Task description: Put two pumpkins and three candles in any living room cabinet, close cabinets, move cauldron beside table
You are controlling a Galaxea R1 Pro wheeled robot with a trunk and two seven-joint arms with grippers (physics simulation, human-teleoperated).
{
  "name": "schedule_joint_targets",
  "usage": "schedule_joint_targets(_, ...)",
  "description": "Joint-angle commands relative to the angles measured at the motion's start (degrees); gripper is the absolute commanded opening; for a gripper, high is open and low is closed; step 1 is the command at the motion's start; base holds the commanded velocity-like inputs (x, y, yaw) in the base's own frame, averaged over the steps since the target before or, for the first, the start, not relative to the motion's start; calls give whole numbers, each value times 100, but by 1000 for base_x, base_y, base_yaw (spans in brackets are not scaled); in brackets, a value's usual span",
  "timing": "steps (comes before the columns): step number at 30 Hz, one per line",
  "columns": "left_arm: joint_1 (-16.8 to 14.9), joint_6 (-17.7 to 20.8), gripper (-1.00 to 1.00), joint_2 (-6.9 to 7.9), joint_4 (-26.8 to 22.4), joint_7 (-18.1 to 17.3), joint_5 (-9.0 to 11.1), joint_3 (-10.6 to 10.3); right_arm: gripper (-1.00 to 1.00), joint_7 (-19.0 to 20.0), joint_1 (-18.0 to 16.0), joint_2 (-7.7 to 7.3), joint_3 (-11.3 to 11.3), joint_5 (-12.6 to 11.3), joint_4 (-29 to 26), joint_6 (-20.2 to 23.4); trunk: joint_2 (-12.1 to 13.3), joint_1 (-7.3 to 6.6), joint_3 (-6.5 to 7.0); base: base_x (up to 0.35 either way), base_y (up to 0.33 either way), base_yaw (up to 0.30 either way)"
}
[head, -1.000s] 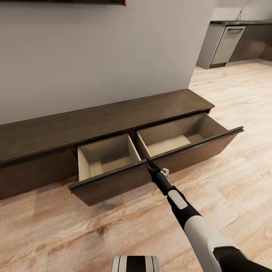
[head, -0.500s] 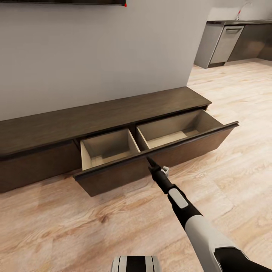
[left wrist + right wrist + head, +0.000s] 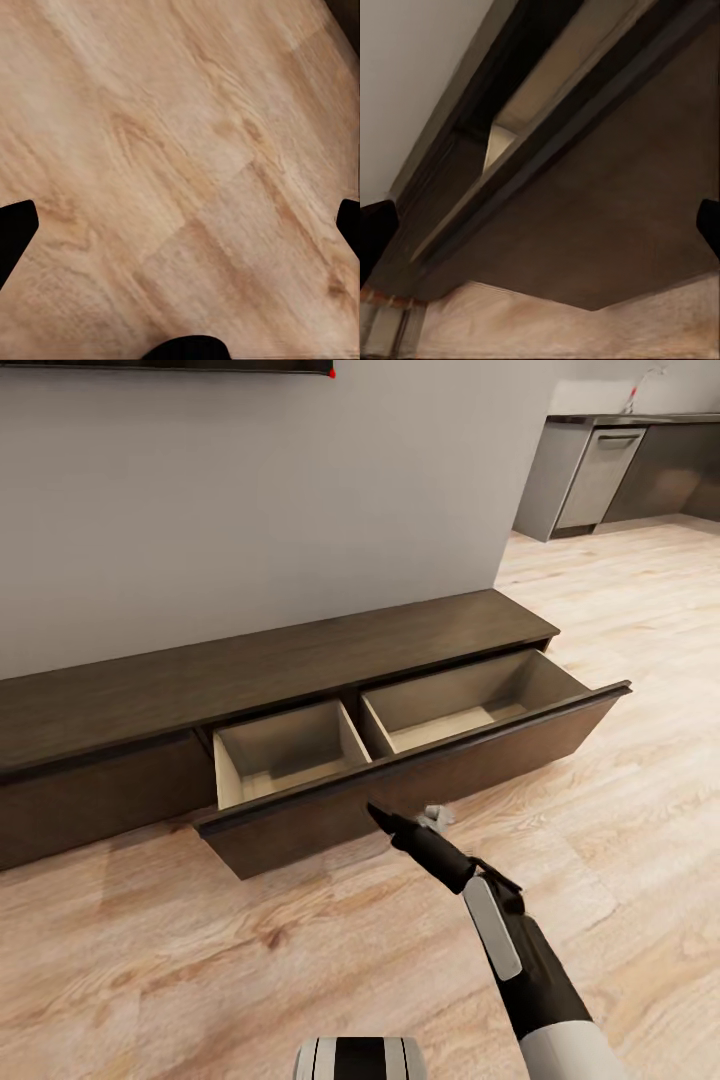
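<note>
The cabinet [image 3: 300, 690] runs along the wall in the head view, its wide drawer [image 3: 420, 780] pulled out, both pale compartments empty. The right gripper [image 3: 385, 818] has dropped off the drawer's top edge since a moment ago and hovers by the front panel, holding nothing; how far its fingers are spread I cannot tell. The drawer looks ready for loading.

The left wrist view shows wooden floor [image 3: 180, 165], fingers [image 3: 15, 225] spread wide, empty.

The right wrist view faces the drawer front [image 3: 607, 225] close up.
</note>
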Motion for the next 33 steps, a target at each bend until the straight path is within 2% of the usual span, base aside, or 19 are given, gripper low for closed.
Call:
schedule_joint_targets(1, 0, -15, 100, -1, -33, 25, 40, -103, 100, -42, 135, 6, -1, 171, -276, 119, -1, 0, -3, 0, 0, 0)
schedule_joint_targets(3, 0, -143, 100, 2, -94, 97, 32, -341, 100, -96, 356, 11, 12, 585, -713, 225, -1, 0, -3, 0, 0, 0)
schedule_joint_targets(5, 0, -352, 100, 6, -327, 402, -24, -958, 100, -154, 606, 28, 54, 1332, -1224, 363, -1, 0, -3, 0, 0, 0)
schedule_joint_targets(6, -1, -396, 100, 6, -413, 535, -79, -1131, 100, -160, 640, 28, 61, 1464, -1301, 386, -1, 0, -3, 0, 0, 0)
schedule_joint_targets(7, -1, -485, 100, 4, -600, 873, -244, -1459, 100, -170, 690, 28, 74, 1658, -1420, 424, -1, 0, -3, 0, 0, 0)
schedule_joint_targets(11, -1, -655, 100, -3, -940, 1523, -519, -2006, 100, -181, 742, 29, 114, 1866, -1665, 533, -1, 0, -3, 0, 0, 0)
schedule_joint_targets(13, -2, -741, 100, 7, -1173, 1954, -663, -2562, 100, -190, 764, 39, 151, 1960, -2029, 849, -1, 0, -3, 0, 0, 0)
schedule_joint_targets(15, -35, -762, 100, 13, -1251, 2146, -700, -2787, 100, -192, 769, 40, 164, 1986, -2155, 1098, -1, 0, -3, 0, 0, 0)
schedule_joint_targets(17, -110, -771, 100, 16, -1330, 2362, -723, -2949, 100, -194, 763, 38, 175, 2002, -2235, 1351, -1, 0, -2, 0, 0, 28)
schedule_joint_targets(18, -200, -764, 100, 24, -1387, 2594, -738, -3056, 100, -195, 738, 38, 192, 2011, -2287, 1588, -1, 0, -1, 0, 0, 123)
schedule_joint_targets(20, -379, -743, 100, 53, -1440, 2896, -751, -3150, 100, -196, 698, 39, 214, 2024, -2332, 1893, -1, 0, 2, 0, 0, 178)
schedule_joint_targets(23, -552, -683, 100, 90, -1499, 3068, -758, -3201, 100, -198, 597, 36, 244, 2032, -2355, 2084, -1, 0, 4, 0, 0, 233)
schedule_joint_targets(26, -729, -375, 100, 135, -1646, 3193, -769, -3247, 100, -203, 375, 19, 363, 2075, -2371, 2379, -1, 0, 5, 0, 0, 270)
schedule_joint_targets(29, -797, -254, 100, 163, -1697, 3229, -777, -3252, 100, -254, 310, 37, 432, 2166, -2375, 2614, -1, 0, 6, 0, 0, 284)
schedule_joint_targets(31, -869, -210, 100, 212, -1704, 3267, -785, -3250, 100, -398, 286, 50, 541, 2280, -2376, 2722, -1, 0, 6, 0, 0, 286)
schedule_joint_targets(32, -980, -180, 100, 270, -1696, 3302, -753, -3255, 100, -773, 266, 64, 740, 2409, -2378, 2809, -1, 0, 9, 0, 0, 262)
schedule_joint_targets(33, -1004, -167, 100, 275, -1697, 3309, -745, -3258, 100, -907, 263, 67, 799, 2435, -2378, 2827, -1, 0, 12, 0, 0, 252)
